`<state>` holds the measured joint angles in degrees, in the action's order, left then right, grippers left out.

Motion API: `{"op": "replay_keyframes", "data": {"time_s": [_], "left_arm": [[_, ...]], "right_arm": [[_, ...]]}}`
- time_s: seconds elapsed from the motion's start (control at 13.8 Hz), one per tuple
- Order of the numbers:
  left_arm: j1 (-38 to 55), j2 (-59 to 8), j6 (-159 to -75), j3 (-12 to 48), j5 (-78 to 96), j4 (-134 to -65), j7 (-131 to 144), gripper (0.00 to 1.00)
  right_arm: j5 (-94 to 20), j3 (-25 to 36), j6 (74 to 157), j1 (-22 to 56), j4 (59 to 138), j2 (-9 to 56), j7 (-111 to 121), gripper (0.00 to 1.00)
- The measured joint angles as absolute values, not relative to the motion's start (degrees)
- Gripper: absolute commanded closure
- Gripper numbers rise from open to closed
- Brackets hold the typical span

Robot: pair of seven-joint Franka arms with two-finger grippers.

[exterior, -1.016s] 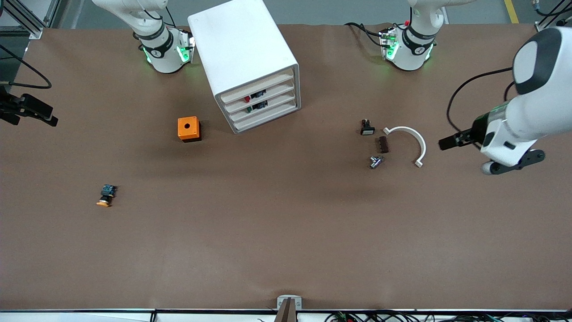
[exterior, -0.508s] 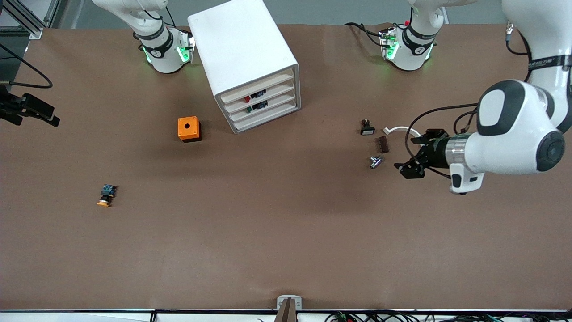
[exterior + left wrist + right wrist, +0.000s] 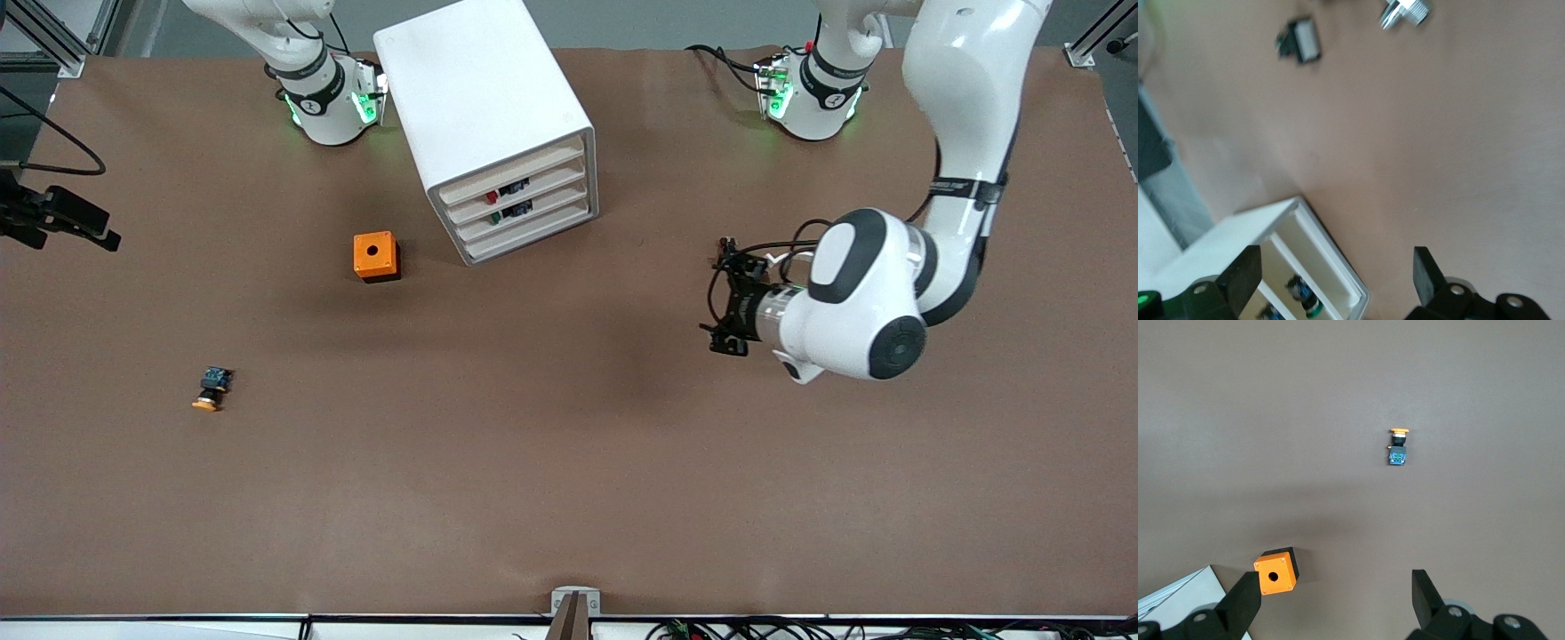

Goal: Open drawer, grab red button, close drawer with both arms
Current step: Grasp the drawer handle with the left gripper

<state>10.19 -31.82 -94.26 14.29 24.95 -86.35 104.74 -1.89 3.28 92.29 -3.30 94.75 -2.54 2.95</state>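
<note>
**The left arm has swung in toward the cabinet.**

A second ago the left gripper [image 3: 731, 302] was out at the left arm's end of the table [image 3: 569, 462]. Now it hangs over the small parts there and points at the cabinet [image 3: 487, 116], with its fingers [image 3: 1426, 272] wide apart and holding nothing. The drawer [image 3: 516, 188] is not pulled out yet, and the red button [image 3: 491, 196] sits inside it, with a green one [image 3: 494, 217] in the drawer below. The right gripper [image 3: 62, 220] has stayed at the right arm's end of the table, waiting, fingers [image 3: 1425, 590] open and empty. The orange box [image 3: 376, 256] and the yellow button [image 3: 211, 388] have not moved. I think the left arm is going for the drawer first.
</note>
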Motion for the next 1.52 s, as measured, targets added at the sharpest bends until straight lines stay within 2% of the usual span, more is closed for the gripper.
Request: {"op": "replay_keyframes", "data": {"time_s": [0.22, 0.29, 0.36, 0.51, 0.65, 1.09, 1.23, 1.38, 1.45, 1.52], "left_arm": [[13.5, -35.5, -94.1, 14.3, 34.8, -86.4, 115.9, 0.0], [14.6, -37.1, -94.1, 14.3, 38.1, -86.4, 119.4, 0.1], [15.5, -38.7, -94.1, 14.3, 41.1, -86.3, 122.8, 0.26], [17.5, -41.1, -94.1, 14.3, 44.4, -86.3, 129.1, 0.39], [20.1, -42.9, -94.0, 14.4, 46.4, -86.3, 134.8, 0.42], [27.4, -44.4, -94.0, 14.5, 50.0, -86.2, 141.6, 0.43], [28.9, -44.9, -94.0, 14.5, 50.3, -86.2, 141.8, 0.47], [30.0, -45.5, -93.9, 14.5, 50.3, -86.2, 141.8, 0.56], [30.6, -45.7, -93.9, 14.5, 50.3, -86.2, 141.8, 0.65], [31.1, -45.9, -93.9, 14.5, 50.4, -86.2, 141.8, 0.8]], "right_arm": [[-1.6, 3.3, 92.3, -3.3, 94.8, -2.6, 3.0, 0.0], [-1.5, 3.3, 92.3, -3.3, 94.8, -2.6, 3.0, 0.0], [-1.3, 3.3, 92.3, -3.3, 94.8, -2.6, 3.0, 0.0], [-1.1, 3.3, 92.3, -3.3, 94.8, -2.6, 3.0, 0.0], [-1.1, 3.3, 92.3, -3.3, 94.8, -2.6, 3.0, 0.0], [-1.0, 3.3, 92.3, -3.3, 94.8, -2.6, 3.0, 0.0], [-1.0, 3.3, 92.1, -3.3, 94.8, -2.6, 3.0, 0.0], [-1.0, 3.3, 91.4, -3.3, 94.5, -2.6, 3.0, 0.0], [-0.9, 3.4, 91.1, -3.3, 94.4, -2.6, 3.0, 0.0], [-0.9, 3.4, 91.1, -3.3, 94.3, -2.5, 3.0, 0.0]]}}
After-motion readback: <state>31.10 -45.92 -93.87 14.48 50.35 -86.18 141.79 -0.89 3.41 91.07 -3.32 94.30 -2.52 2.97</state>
